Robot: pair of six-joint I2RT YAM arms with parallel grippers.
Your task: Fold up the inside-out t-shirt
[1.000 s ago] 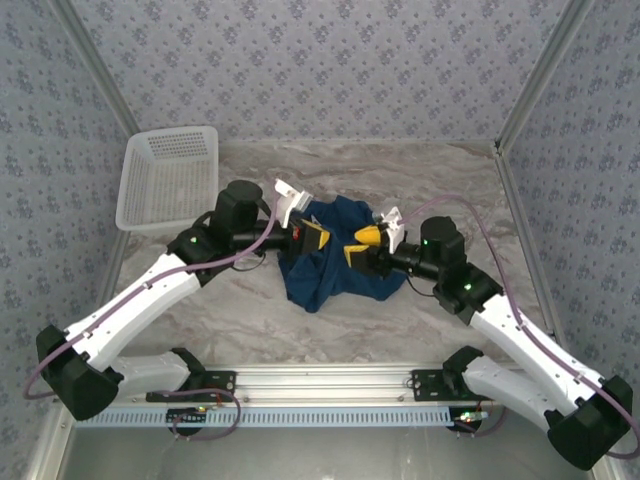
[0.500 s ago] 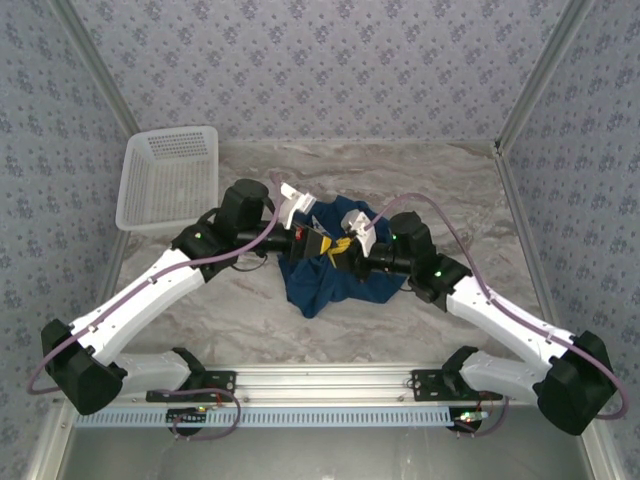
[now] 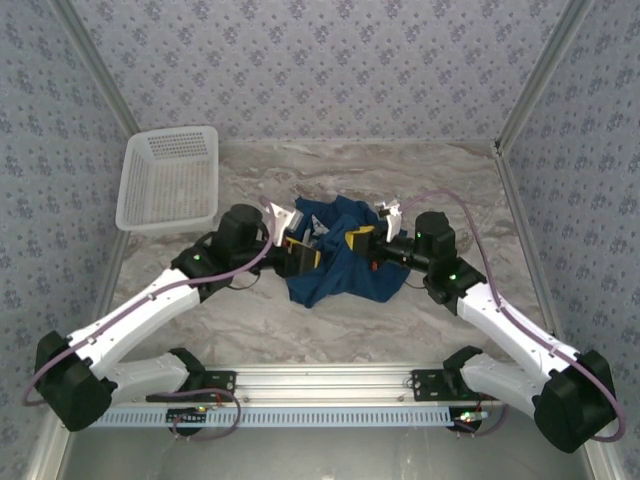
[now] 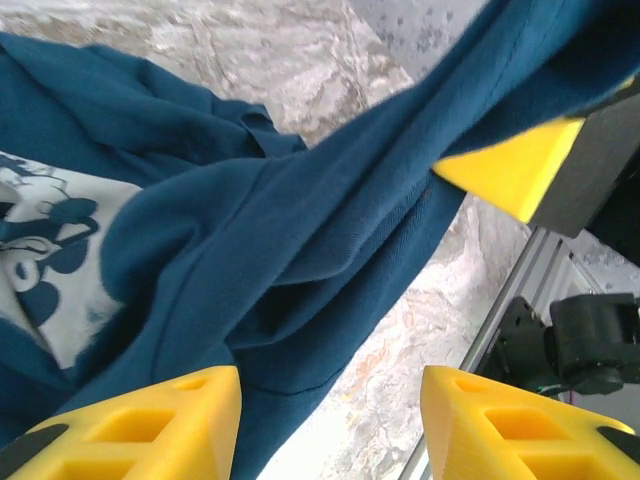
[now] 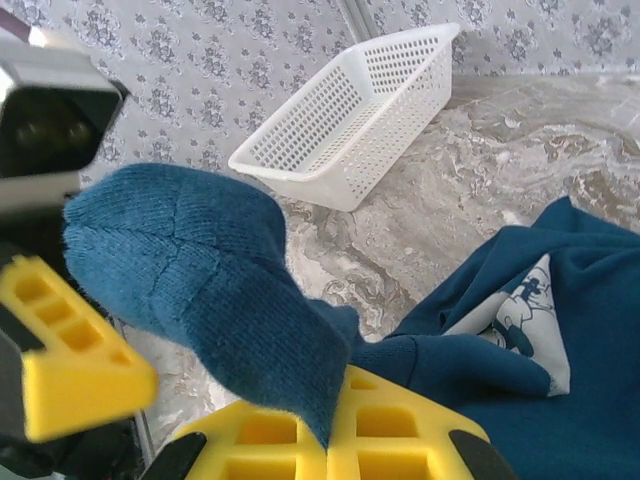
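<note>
The inside-out t-shirt (image 3: 340,265) lies crumpled in the middle of the marble table, dark navy, with a whitish print patch (image 4: 40,260) showing. My right gripper (image 5: 335,405) is shut on a raised fold of its cloth (image 5: 200,260), which stands up out of the closed yellow pads. From above, the right gripper (image 3: 360,240) sits on the shirt's right part. Just left of it is my left gripper (image 3: 300,252), which stands open (image 4: 330,390). Cloth lies against its left finger (image 4: 150,425). Bare marble shows between the fingers.
A white lattice basket (image 3: 170,178) stands at the back left of the table (image 3: 450,180). Patterned walls close in the sides and back. A metal rail (image 3: 330,380) with the arm bases runs along the near edge.
The left gripper has opened, let go of the cloth and drawn slightly back left. The right gripper closed on a fold beside it and has pulled that fold back to the right.
</note>
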